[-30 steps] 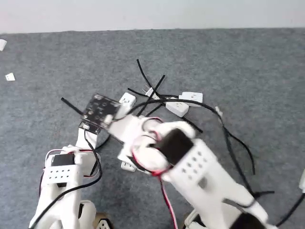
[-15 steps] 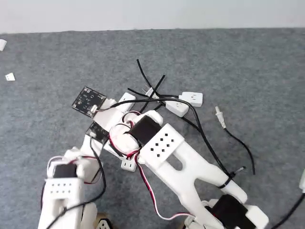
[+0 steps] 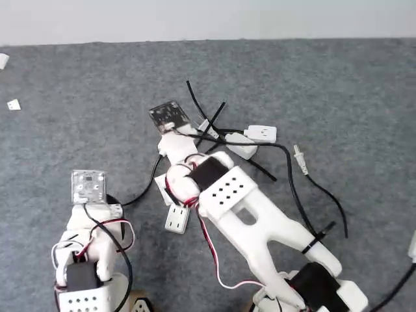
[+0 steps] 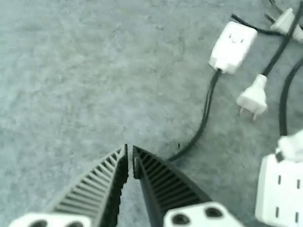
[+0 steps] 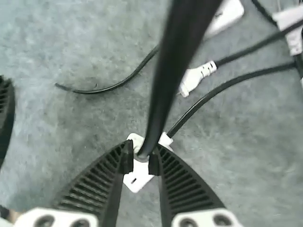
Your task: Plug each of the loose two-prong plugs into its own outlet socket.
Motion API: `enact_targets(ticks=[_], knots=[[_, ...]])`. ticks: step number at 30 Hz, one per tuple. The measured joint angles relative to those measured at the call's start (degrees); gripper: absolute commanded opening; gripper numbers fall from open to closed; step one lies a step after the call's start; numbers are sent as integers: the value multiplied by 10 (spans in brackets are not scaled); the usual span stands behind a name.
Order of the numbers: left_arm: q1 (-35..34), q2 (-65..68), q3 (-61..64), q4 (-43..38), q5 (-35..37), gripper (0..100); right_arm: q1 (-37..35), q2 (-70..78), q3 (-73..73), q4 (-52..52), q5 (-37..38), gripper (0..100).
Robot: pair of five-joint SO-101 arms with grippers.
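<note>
Left tool (image 4: 130,153) closed and empty over the grey carpet (image 4: 71,71), right tool (image 5: 139,152) gripping a white plug (image 5: 137,178) on a black cord (image 5: 177,56), outlet socket (image 4: 280,194) lying nearby.

fuzzy matt carpet (image 3: 325,84), smooth white plastic plug (image 4: 253,97).

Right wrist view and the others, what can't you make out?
Right wrist view: prongs of the white plug in the right gripper, hidden under its body; part of an outlet, behind a blurred black cable.
High view: that gripper's tips and plug, under the right arm's wrist.
Left wrist view: an outlet block, cut off by the picture's edge.
</note>
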Motion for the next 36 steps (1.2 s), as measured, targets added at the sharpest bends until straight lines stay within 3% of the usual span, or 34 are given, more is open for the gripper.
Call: enact_targets(ticks=[10, 36], knots=[[-6, -18, 5, 1, 4, 13, 52, 0, 39, -17, -46, 9], [-6, -19, 11, 1, 5, 13, -4, -62, 97, -34, -47, 9]])
